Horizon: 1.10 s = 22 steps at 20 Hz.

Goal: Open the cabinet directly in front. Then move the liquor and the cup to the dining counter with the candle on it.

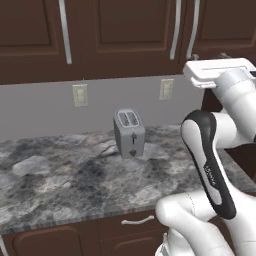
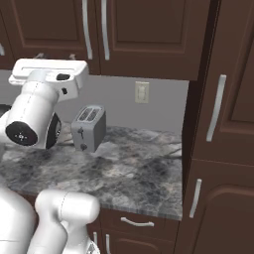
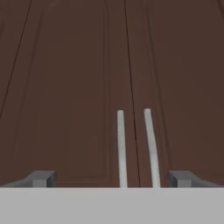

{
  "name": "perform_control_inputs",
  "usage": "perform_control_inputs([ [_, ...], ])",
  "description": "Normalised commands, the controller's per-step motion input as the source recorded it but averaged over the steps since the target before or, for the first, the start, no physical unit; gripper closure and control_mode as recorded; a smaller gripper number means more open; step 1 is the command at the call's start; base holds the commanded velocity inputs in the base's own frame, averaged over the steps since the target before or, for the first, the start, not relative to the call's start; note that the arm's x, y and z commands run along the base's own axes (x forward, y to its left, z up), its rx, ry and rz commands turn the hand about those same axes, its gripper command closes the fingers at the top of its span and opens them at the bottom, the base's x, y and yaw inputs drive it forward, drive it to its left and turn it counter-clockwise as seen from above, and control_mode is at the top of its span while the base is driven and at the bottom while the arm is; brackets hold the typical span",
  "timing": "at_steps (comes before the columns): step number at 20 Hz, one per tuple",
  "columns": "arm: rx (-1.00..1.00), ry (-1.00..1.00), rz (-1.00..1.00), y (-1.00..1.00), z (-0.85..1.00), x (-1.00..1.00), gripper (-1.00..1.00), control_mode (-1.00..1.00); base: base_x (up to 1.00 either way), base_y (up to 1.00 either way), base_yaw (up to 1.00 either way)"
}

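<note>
Cabinet (image 3: 78,87) doors face the hand (image 3: 111,179), fingers spread wide apart, holding nothing, short of both handles (image 3: 121,148).

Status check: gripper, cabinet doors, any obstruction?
Gripper open, empty, facing the cabinet. Both doors shut; two handles between the fingertips. Nothing in the way.

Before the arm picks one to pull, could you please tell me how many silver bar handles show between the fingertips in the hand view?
2: the left handle and the right handle flank the seam between the closed cabinet doors. Their lower ends are hidden.
</note>
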Motion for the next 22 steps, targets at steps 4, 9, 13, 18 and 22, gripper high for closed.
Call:
perform_control_inputs([
  [4, 0.0, -0.08, 0.0, 0.01, 0.16, 0.67, -1.0, -1.0, 0.0, 0.0, 0.0],
  [9, 0.0, -0.02, 0.0, 0.01, 0.03, 0.85, -1.0, -1.0, 0.0, 0.0, 0.0],
  [13, 0.0, 0.02, 0.0, 0.0, 0.0, 0.94, -1.0, -1.0, 0.0, 0.0, 0.0],
  [18, 0.0, 0.05, 0.0, 0.0, 0.0, 0.98, -1.0, -1.0, 0.0, 0.0, 0.0],
  [22, 0.0, 0.09, 0.0, 0.0, 0.0, 0.99, -1.0, -1.0, 0.0, 0.0, 0.0],
])
